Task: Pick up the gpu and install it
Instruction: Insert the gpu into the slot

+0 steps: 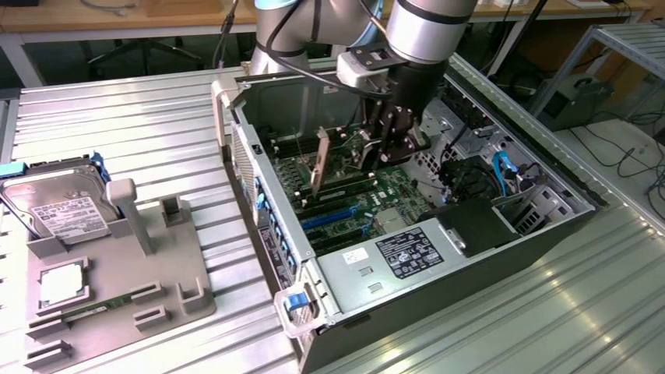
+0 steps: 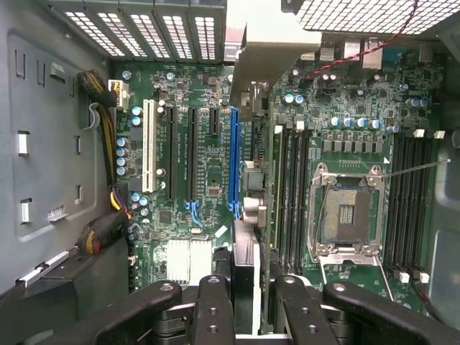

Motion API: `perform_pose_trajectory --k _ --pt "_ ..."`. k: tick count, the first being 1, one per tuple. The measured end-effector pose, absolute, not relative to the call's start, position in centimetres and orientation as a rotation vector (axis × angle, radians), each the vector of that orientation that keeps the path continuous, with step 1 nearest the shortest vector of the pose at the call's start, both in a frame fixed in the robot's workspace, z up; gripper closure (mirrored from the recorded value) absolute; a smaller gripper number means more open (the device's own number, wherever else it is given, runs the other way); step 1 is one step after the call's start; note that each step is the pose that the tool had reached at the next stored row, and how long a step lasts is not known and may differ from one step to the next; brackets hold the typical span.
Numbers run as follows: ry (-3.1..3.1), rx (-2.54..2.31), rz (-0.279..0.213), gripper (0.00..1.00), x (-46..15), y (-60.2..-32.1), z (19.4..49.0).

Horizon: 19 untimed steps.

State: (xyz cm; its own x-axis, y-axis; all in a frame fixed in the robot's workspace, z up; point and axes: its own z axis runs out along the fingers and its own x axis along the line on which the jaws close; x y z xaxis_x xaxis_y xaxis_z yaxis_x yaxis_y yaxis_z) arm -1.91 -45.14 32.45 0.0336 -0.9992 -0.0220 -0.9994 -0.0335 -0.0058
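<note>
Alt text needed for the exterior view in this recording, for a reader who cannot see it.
A robot arm's gripper holds the gpu upright inside an open computer case, just above the motherboard. At the exterior view's left, a grey fixture tray holds a hard drive and a memory stick.

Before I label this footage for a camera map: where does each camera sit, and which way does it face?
Exterior view: off the arm, raised, looking down at the open grey computer case on the ribbed metal table; the silver arm shows, its fingers shut on the thin tan gpu card.
Wrist view: on the wrist, facing straight down at the green motherboard; black fingers show, gripping the gpu.
Shared: gpu, motherboard, fingers.
</note>
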Motion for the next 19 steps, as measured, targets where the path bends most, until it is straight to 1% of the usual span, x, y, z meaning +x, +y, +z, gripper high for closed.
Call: perform_pose_trajectory --k 12,14,19 --pt "2.173 -2.247 0.018 0.72 -1.9 -45.2 30.8" --pt "2.179 -2.254 0.009 0.72 -1.9 -45.1 30.6" --pt "2.182 -2.256 0.008 0.72 -2.1 -44.8 29.1"
